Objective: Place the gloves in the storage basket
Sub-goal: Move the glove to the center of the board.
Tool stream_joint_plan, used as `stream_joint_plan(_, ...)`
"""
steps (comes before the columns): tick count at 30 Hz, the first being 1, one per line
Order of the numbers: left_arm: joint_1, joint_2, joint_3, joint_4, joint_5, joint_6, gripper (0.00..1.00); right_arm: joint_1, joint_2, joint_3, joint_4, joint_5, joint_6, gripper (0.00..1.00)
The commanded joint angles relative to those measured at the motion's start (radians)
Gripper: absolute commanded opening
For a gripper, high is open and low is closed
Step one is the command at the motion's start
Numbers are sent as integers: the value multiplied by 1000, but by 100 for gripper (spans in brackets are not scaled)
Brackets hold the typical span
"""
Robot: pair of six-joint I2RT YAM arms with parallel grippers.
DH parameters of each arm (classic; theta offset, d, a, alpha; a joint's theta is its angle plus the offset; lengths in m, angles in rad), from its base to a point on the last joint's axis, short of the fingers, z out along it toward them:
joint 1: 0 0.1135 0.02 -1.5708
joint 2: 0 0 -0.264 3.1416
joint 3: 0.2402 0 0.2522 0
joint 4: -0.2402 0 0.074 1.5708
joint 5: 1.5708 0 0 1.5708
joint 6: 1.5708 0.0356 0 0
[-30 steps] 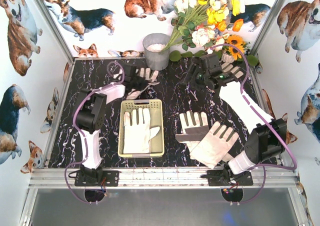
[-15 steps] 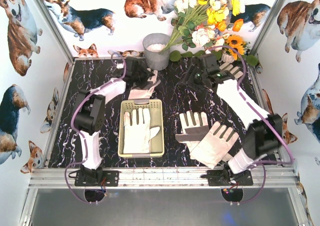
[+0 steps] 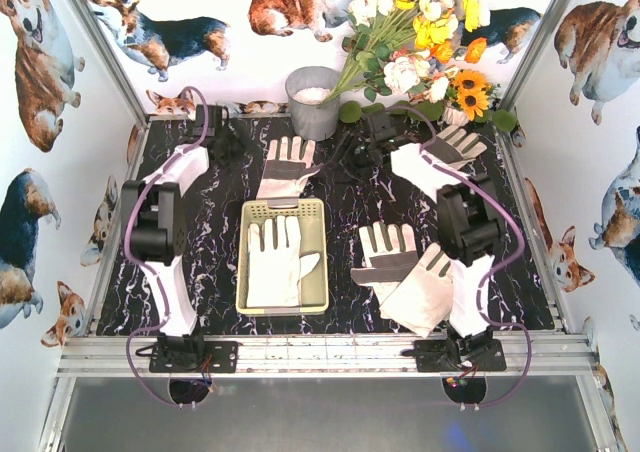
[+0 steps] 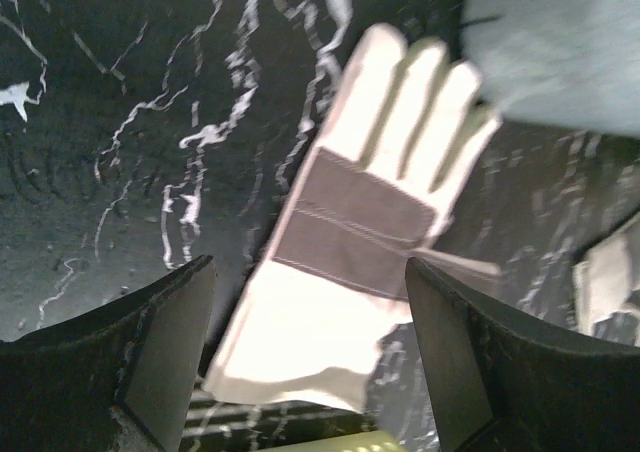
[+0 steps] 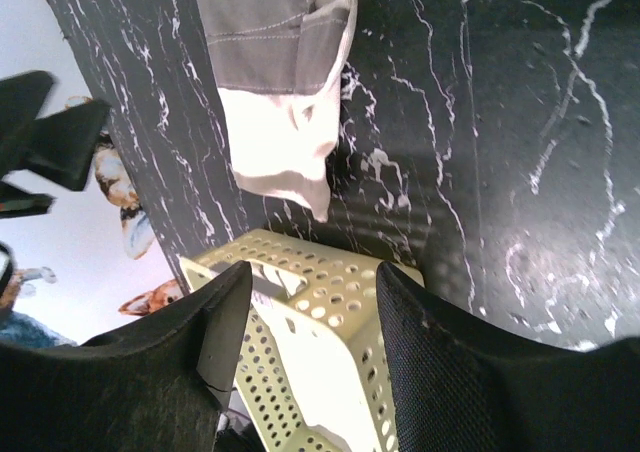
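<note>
One glove lies inside the storage basket. A second glove lies flat on the table just behind it, and two overlapping gloves sit to its right (a fifth glove rests near the flowers). The left gripper and right gripper hover with fingers spread, pinching nothing.

A grey metal bucket stands at the far edge of a black, white-veined table, just left of a leaning bouquet of yellow, white and orange flowers, beneath corgi-printed walls.
</note>
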Motion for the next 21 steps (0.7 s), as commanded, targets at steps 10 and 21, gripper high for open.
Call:
stream_joint_plan(10, 18, 166, 22, -12, 190, 40, 70, 1, 262, 273, 77, -107, 78, 54)
stream_joint_plan(21, 14, 226, 32, -19, 233, 46, 68, 1, 400, 422, 6, -116, 56, 52)
